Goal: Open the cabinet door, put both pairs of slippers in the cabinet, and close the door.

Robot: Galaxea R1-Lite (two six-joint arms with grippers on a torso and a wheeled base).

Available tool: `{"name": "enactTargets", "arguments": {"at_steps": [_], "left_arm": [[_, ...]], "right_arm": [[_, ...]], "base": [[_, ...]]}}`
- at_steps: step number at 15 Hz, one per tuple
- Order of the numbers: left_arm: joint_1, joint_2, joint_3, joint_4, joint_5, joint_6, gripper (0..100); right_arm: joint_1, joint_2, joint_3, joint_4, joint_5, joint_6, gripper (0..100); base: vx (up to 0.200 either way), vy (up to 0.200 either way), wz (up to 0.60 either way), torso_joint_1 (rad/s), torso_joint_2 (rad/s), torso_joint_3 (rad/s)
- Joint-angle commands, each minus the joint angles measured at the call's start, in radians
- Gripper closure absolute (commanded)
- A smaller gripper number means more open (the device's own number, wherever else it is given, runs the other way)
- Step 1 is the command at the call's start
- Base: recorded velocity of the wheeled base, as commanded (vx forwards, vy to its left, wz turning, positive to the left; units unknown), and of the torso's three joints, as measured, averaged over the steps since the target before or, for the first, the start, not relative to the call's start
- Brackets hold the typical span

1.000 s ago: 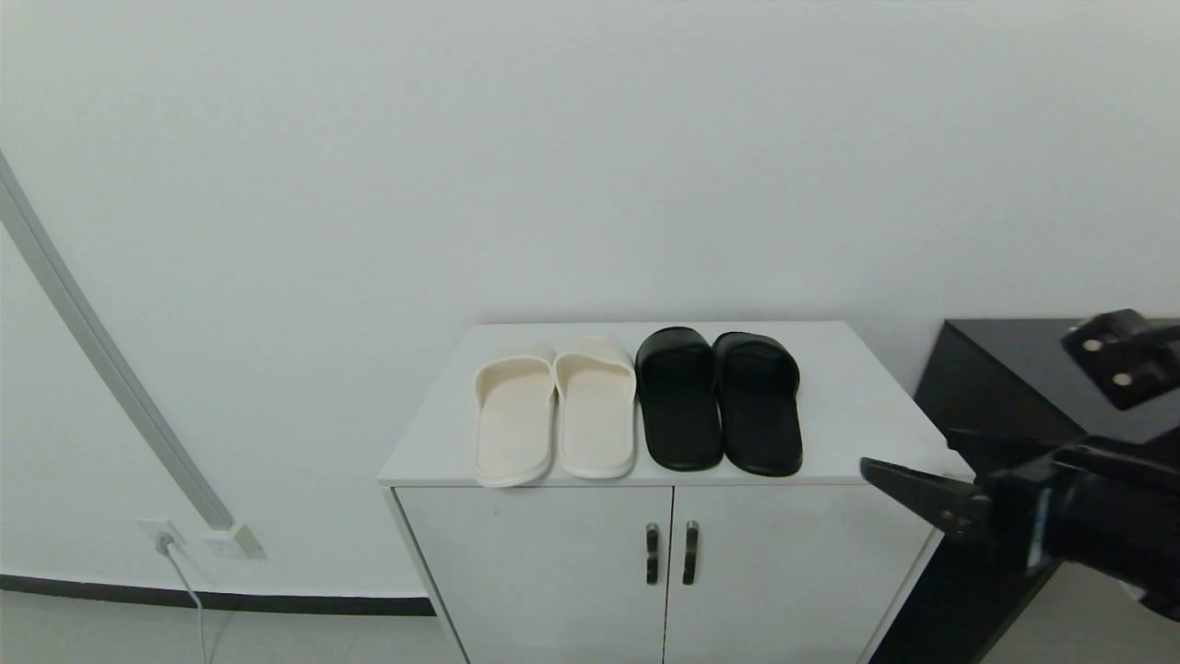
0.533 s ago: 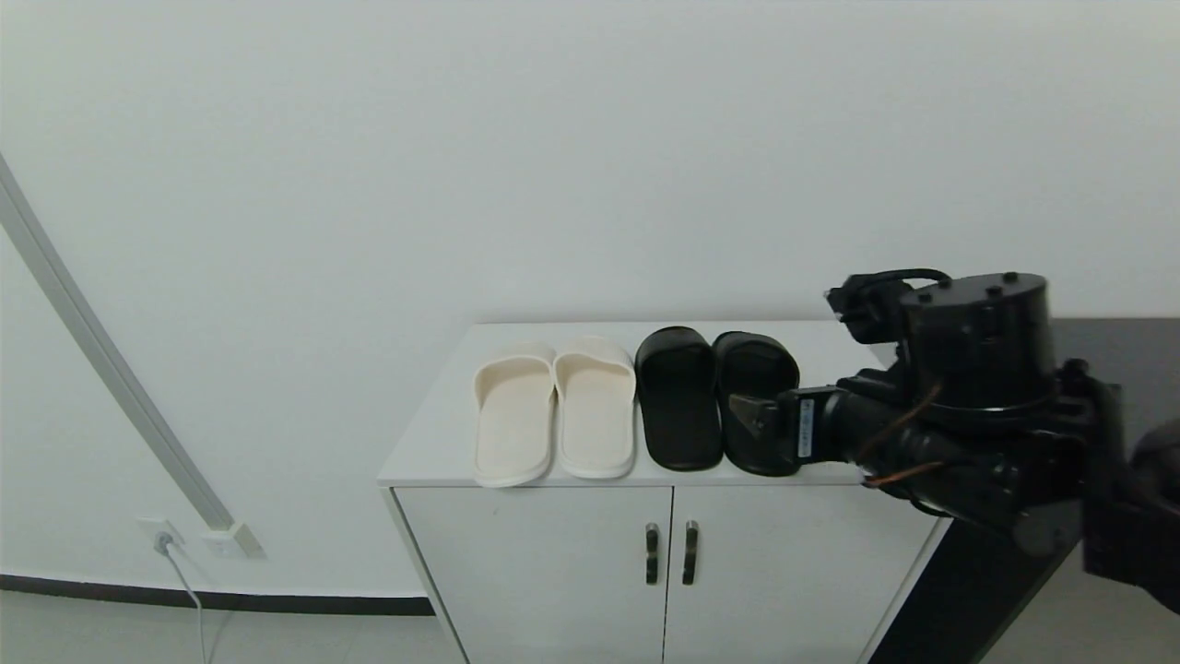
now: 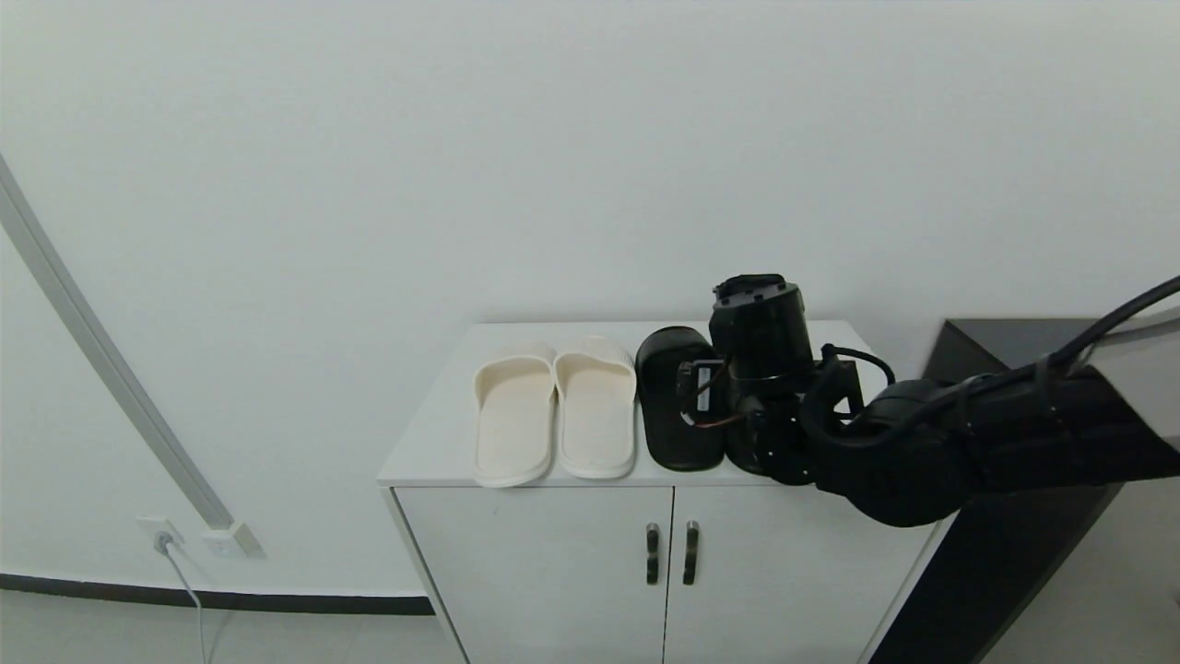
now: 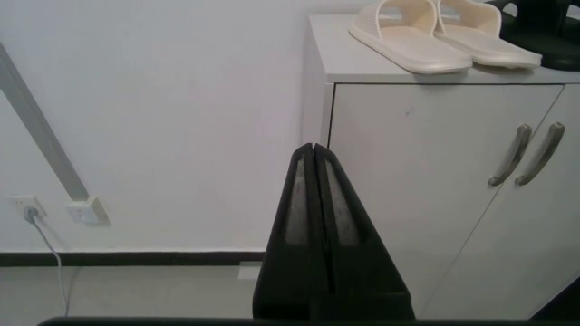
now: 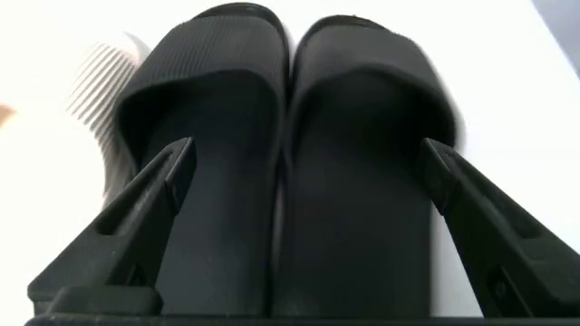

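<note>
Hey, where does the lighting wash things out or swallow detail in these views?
Head view: soft, even light, no glare, but the black slippers read as flat dark shapes. Right wrist view: the cabinet top burns out to plain white. Left wrist view: evenly lit, white slippers softly shaded.

A plain white wall (image 3: 590, 138) is spreading, evenly lit, across the whole back of the room. On the left a grey strip (image 3: 101, 355) is running down it at a slant, ending at a small white box (image 3: 235, 541) just above a black baseboard (image 3: 277, 604). Beside the box a socket (image 3: 157, 532) is holding a plug, its grey cable (image 3: 184, 576) hanging down toward the grey floor (image 3: 304, 641). At the right a black piece of furniture (image 3: 996, 343) is standing against the wall.
</note>
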Motion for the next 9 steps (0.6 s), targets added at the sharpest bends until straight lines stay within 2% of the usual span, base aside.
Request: {"name": "enactTargets", "arguments": {"at_steps": [1,9], "left_arm": [[0.000,0.000,0.000,0.000,0.000,0.000,100],[0.000,0.000,0.000,0.000,0.003,-0.003,100]], "right_arm": [[-0.004,0.099,-0.082,-0.001,-0.021,-0.001,0],[-0.067,0.238,-0.267,0.006,-0.036,-0.004,0]], "base": [[0.000,0.000,0.00,0.000,0.00,0.000],[0.000,0.000,0.00,0.000,0.00,0.000]]}}
